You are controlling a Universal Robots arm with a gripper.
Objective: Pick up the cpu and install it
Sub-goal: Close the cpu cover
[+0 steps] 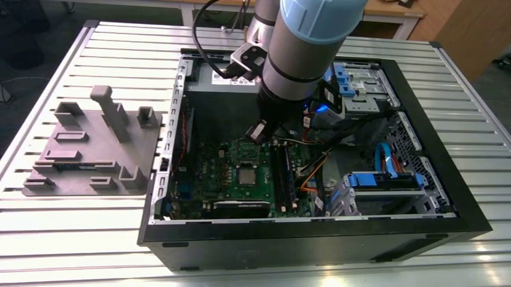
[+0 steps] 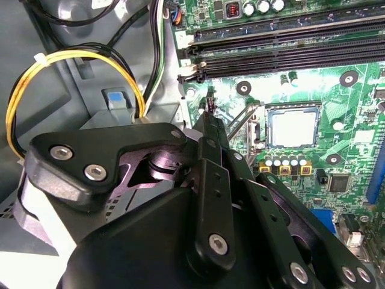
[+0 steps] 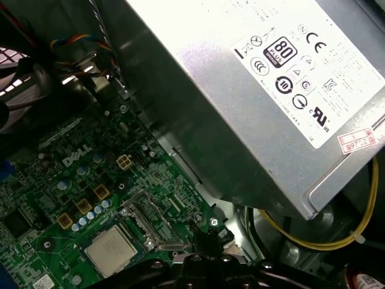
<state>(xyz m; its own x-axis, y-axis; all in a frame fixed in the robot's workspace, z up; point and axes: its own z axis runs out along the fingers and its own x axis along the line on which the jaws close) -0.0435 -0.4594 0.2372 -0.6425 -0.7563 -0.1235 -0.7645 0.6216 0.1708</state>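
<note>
The cpu lies flat in its socket on the green motherboard, its dull silver top uncovered in both wrist views. Just beside it the metal socket frame stands swung open, clear of the chip.

The gripper hangs close to that open frame, on the side toward the power supply. Its fingers are drawn together to a narrow point with nothing between them, as the second wrist view shows. Whether the tip touches the board I cannot tell.

A little further along the board run the long black memory slots. Beyond the gripper sits the big grey power supply with its white label, and a yellow cable loops below it.

All of this is inside the open black computer case, which lies on the slatted metal table. Well apart, toward the exterior view's left, a grey fixture tray rests on the same table.
</note>
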